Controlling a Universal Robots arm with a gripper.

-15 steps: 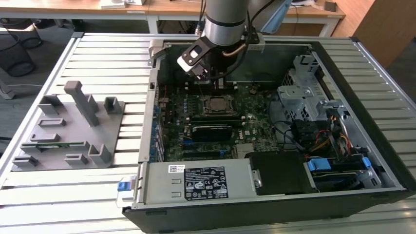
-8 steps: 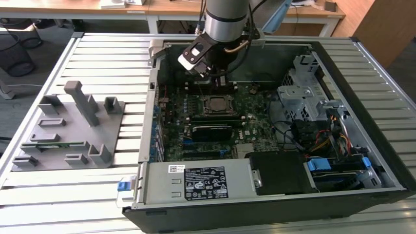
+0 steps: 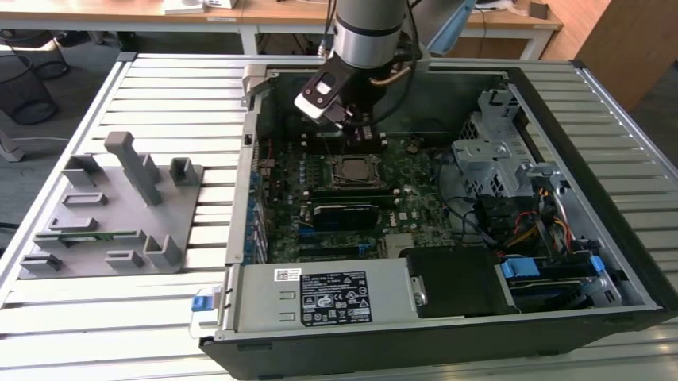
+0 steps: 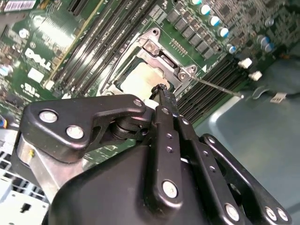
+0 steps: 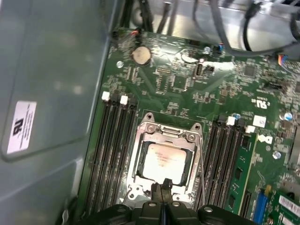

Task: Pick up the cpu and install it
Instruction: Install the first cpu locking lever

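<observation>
Worktop (image 3: 159, 79) of metal slats carries an open computer case (image 3: 625, 262), with a grey holder block (image 3: 117, 206) beside it towards the exterior view's left. The arm (image 3: 366, 32) reaches down into the case above the green main board (image 3: 418, 171). The cpu (image 3: 353, 170) lies flat in its socket near the middle of that board.

In the second wrist view the pincer (image 4: 161, 90) has its two black fingers drawn together with nothing between them. Its tip hangs just over the edge of the cpu (image 4: 138, 79); I cannot tell whether it touches. A thin wire lever (image 4: 220, 88) juts out from the socket frame (image 4: 161, 49).

In the first wrist view the cpu (image 5: 164, 161) sits square inside the metal frame, with long black memory slots (image 5: 110, 154) on either side. The closed fingertips are at the frame's near edge.

The chip should be light, stiff and very thin. Its smooth metal top would likely be slippery under hard fingers. The contacts underneath, and the socket's own, are probably the delicate part. The safest hold looks to be on two opposite edges, kept level, though the frame leaves little edge exposed.
</observation>
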